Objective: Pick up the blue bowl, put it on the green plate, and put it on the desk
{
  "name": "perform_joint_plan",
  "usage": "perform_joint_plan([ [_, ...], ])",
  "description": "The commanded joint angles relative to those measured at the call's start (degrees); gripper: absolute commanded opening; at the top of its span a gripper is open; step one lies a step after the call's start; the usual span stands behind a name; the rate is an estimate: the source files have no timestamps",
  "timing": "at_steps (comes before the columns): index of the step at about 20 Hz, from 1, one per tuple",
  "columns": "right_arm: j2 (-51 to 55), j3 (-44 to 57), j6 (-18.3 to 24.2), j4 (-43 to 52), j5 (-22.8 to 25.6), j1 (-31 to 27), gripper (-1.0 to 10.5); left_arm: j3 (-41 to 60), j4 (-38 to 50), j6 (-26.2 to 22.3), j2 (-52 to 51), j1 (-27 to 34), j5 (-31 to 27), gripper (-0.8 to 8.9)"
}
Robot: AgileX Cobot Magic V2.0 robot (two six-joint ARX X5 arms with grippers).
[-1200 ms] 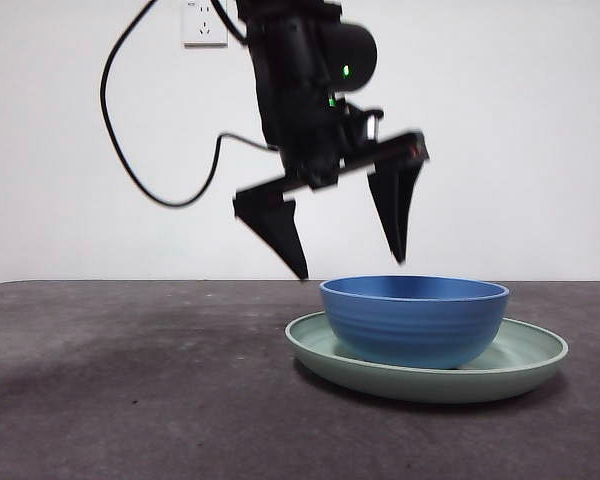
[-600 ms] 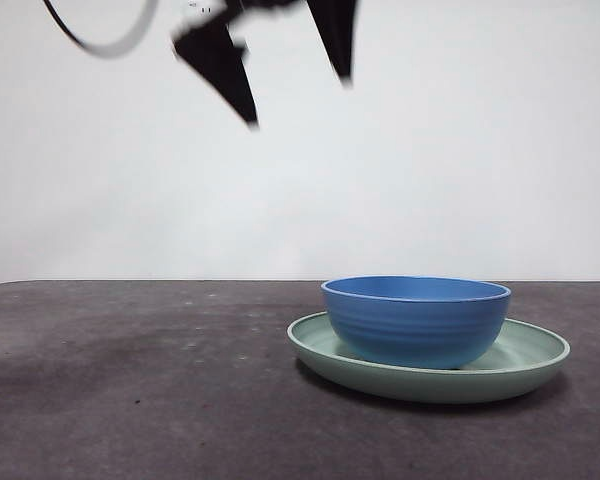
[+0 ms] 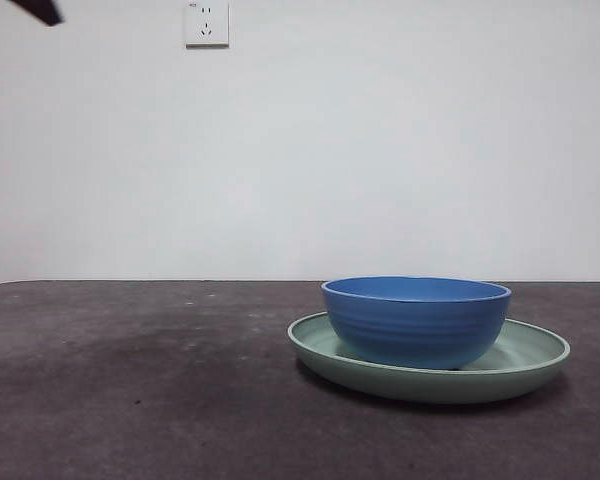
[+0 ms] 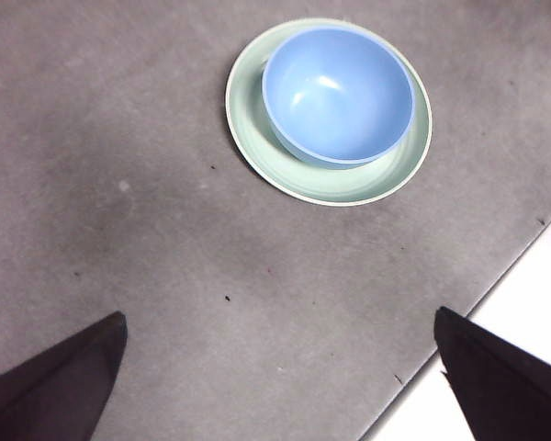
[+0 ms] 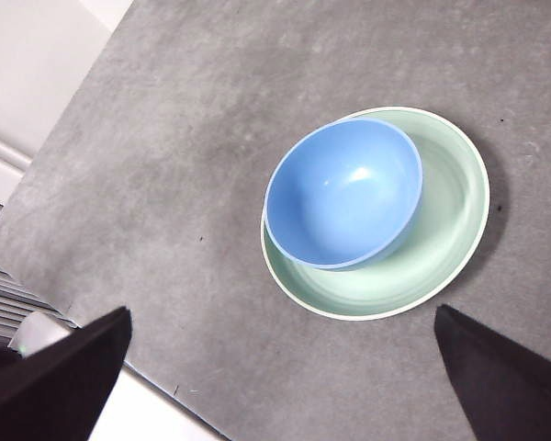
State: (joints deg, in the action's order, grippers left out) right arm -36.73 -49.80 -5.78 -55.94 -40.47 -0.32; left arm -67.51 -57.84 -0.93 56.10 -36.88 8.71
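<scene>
Left hand (image 4: 275, 367) spread wide, empty, well clear of blue bowl (image 4: 338, 94) on green plate (image 4: 285, 167), right hand (image 5: 275, 367) seemingly likewise.

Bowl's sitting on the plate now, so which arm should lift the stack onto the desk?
The right arm. Left gripper and right gripper both hang high, open, clear of the blue bowl on the green plate. The bowl sits off-centre, leaving one rim side bare.

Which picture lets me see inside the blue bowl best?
The right wrist view: it looks down into the blue bowl, showing its empty inside. The left wrist view also looks inside, from farther off. The front view shows only its ridged outside on the green plate.
</scene>
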Motion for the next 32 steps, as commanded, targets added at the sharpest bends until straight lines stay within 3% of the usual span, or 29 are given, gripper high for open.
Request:
perform_joint_plan([
  [1,-0.24,-1.14,0.90,0.33,-0.02,0.20,5.7,7.28,4.42,0.79,-6.05,-0.31,-0.13,5.63],
  [5,-0.24,-1.14,0.87,0.31,-0.02,0.20,5.7,19.37,11.89,5.68,-18.43,-0.31,-0.09,5.63],
  [10,-0.28,-1.14,0.85,0.07,-0.02,0.20,5.7,21.68,12.83,8.09,-25.22,-0.31,-0.07,5.62],
  [17,-8.02,-1.14,0.28,-0.20,0.59,0.20,5.7,21.66,12.66,8.04,-27.47,-0.31,-0.07,5.63],
  [23,-19.32,-1.14,2.89,1.46,8.94,0.26,5.7,21.66,12.70,8.04,-27.47,-0.31,-0.09,5.63],
  [30,-30.25,-1.14,3.72,7.98,11.04,1.42,5.7,21.66,12.70,8.04,-27.47,-0.31,-0.07,5.63],
  [32,-33.35,-1.14,3.98,10.73,11.04,2.32,5.1,21.66,12.70,8.04,-27.47,-0.31,-0.07,5.63],
])
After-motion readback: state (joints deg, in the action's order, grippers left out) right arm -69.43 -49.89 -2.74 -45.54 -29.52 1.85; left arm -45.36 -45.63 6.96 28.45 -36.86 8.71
